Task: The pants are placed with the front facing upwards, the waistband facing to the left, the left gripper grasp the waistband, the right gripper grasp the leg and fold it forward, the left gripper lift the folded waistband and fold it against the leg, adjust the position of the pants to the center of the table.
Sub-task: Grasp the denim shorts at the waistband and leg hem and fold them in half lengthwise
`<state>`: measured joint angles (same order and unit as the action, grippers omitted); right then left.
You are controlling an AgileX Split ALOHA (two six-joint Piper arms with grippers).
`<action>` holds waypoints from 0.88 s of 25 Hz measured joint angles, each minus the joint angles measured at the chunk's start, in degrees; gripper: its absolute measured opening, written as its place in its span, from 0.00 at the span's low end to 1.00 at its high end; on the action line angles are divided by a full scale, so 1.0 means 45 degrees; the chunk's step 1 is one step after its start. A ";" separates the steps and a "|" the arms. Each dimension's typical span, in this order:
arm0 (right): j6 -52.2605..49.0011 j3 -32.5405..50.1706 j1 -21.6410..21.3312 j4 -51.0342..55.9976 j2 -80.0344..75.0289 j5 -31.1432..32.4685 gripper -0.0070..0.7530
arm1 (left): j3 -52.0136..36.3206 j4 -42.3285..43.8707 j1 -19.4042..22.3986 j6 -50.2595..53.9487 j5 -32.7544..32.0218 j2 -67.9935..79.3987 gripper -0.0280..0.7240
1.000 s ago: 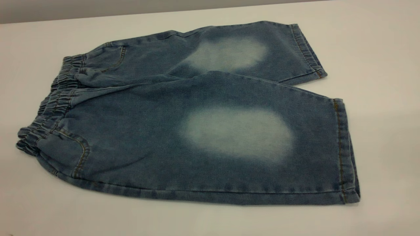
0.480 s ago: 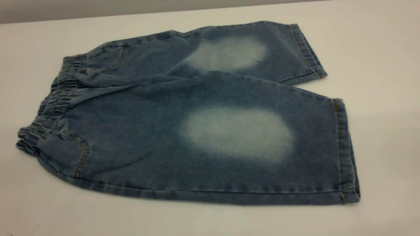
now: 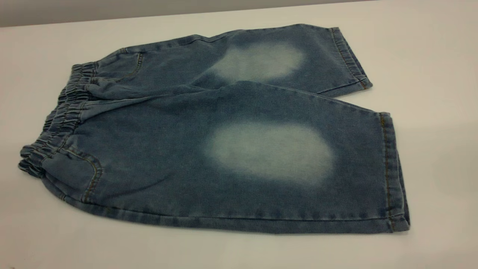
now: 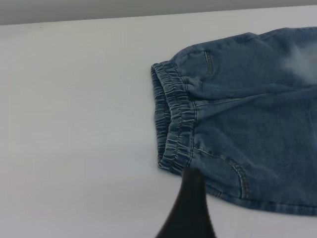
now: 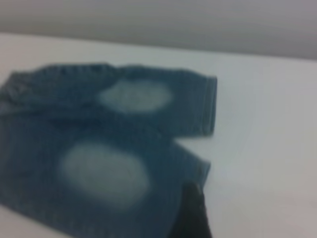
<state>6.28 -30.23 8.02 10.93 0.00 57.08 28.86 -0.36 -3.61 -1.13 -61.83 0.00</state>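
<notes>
Darker puckered elastic waistband [image 3: 61, 119] at the frame's left, short blue denim pants [image 3: 224, 134] flat and front-up across the middle of the plain white table [image 3: 429, 56], pale ovals on both legs, hems at right, finger state of both grippers impossible to tell.

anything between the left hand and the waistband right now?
Nothing visible. In the left wrist view the left hand sits just short of the waistband, with only bare table around. The pants lie flat, unfolded.
</notes>
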 joint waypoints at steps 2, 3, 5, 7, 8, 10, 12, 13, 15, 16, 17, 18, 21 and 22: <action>-0.0016 0.0000 0.0000 0.0299 0.0000 -0.0360 0.66 | 0.0000 0.0080 0.0000 0.0251 0.0000 0.0000 0.80; -0.0070 0.0000 0.0000 0.0434 0.0000 -0.0474 0.66 | 0.0000 0.0080 0.0000 0.0251 0.0000 0.0006 0.80; -0.0545 0.0000 0.0000 0.0565 0.0000 -0.0737 0.66 | 0.0120 0.0080 0.0000 0.0327 0.0080 0.0227 0.80; -0.1104 0.0000 0.0000 0.0799 -0.0259 -0.0855 0.66 | 0.0373 0.0362 0.0000 0.0734 0.0631 0.0665 0.80; -0.1396 0.0000 0.0000 0.0922 -0.0579 -0.0999 0.66 | 0.0476 0.0402 0.0000 0.1039 0.0957 0.1000 0.80; -0.1492 0.0000 0.0000 0.1353 -0.1433 -0.1533 0.66 | 0.0740 0.0288 0.0000 0.1692 0.1859 0.1777 0.80; -0.1256 -0.0016 0.0000 0.2096 -0.2712 -0.2222 0.66 | 0.0889 0.0080 0.0000 0.2235 0.2618 0.2843 0.80; -0.1005 -0.0075 0.0000 0.2398 -0.3260 -0.2467 0.66 | 0.0904 -0.0130 0.0000 0.2457 0.2967 0.3340 0.80; -0.0117 -0.0258 0.0000 0.3395 -0.4659 -0.3123 0.66 | 0.0917 -0.0603 0.0000 0.2687 0.3675 0.4613 0.80; 0.0434 -0.0370 0.0000 0.3919 -0.5199 -0.3379 0.66 | 0.0917 -0.0880 0.0000 0.2690 0.4199 0.5258 0.80; 0.0898 -0.0462 0.0000 0.4344 -0.5730 -0.3473 0.66 | 0.0917 -0.1204 0.0000 0.2677 0.4752 0.5798 0.80; 0.1450 -0.0562 0.0000 0.4873 -0.6348 -0.3473 0.66 | 0.0917 -0.1452 0.0000 0.2677 0.5197 0.6446 0.80; 0.3008 -0.0629 0.0000 0.6505 -0.7998 -0.3408 0.66 | 0.0917 -0.2008 0.0000 0.2667 0.6502 0.8220 0.80; 0.3548 -0.0629 0.0000 0.7047 -0.8542 -0.3337 0.66 | 0.0917 -0.2039 0.0000 0.2667 0.6701 0.8824 0.80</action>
<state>22.25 -33.06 8.02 42.64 -38.44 42.06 32.98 -9.53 -3.61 10.87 -31.67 39.71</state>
